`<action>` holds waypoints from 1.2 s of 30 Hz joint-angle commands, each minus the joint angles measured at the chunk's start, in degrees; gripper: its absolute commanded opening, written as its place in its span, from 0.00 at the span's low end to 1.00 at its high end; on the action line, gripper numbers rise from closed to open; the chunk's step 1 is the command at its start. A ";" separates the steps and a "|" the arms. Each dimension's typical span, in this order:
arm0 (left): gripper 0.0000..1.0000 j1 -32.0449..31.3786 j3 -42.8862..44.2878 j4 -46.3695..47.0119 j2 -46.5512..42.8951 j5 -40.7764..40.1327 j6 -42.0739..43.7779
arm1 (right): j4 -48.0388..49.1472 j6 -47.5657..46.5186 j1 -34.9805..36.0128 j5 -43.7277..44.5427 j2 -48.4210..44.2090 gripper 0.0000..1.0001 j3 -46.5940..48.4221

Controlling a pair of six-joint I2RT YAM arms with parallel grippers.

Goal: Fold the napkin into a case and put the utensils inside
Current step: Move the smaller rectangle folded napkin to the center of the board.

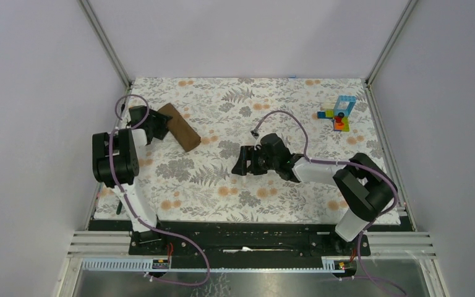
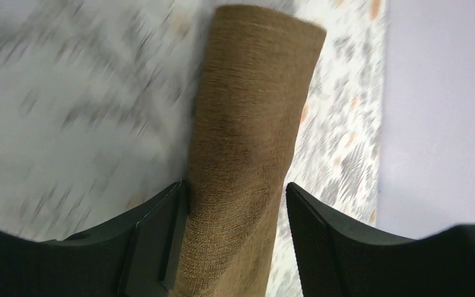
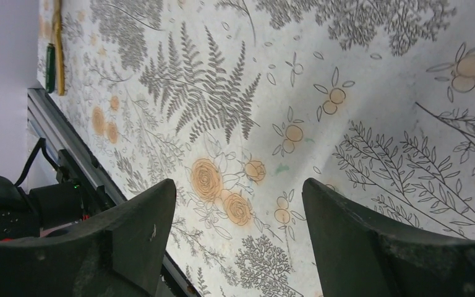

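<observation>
**Loose hold on the folded napkin was the main risk**

At the far left of the table, the left gripper stood astride the napkin, which lay as a narrow, folded brown strip, slanted on the floral cover. The jaws were partly apart. One pad touched the cloth's edge, while a sliver of cover showed between the other pad and the cloth, so nothing was gripped yet.

If the jaws closed from there, they would likely squeeze the strip across its width. That could bunch the layers and flatten the pocket meant to take the cutlery. A lift by one end could let the fold drop open. The wrist view was smeared, so how neatly the layers sat could not be told.

The utensils showed best in the right wrist view. They appeared as a thin yellow-orange piece with something green beside it, close to the near rail on the left arm's side. They were well apart from the napkin. The left arm's own body stood between the two, which would make the carry awkward. Their count was too small to tell.

Mid-table, the right gripper hung wide apart over bare cover, holding nothing.

At the far right, a stack of toy blocks stood well clear of everything.
</observation>
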 commanded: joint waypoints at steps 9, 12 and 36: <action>0.78 2.20 20.81 -2.31 9.80 1.90 9.47 | 2.54 -3.60 -1.00 2.83 -7.07 0.82 -3.49; 0.84 2.07 16.50 -9.95 1.69 -2.69 13.25 | 2.15 -3.79 -1.06 2.69 -7.76 0.82 -3.97; 0.99 -15.65 -4.20 5.28 -5.15 -2.59 6.02 | 3.26 -2.95 -1.58 0.74 -12.47 0.82 -7.31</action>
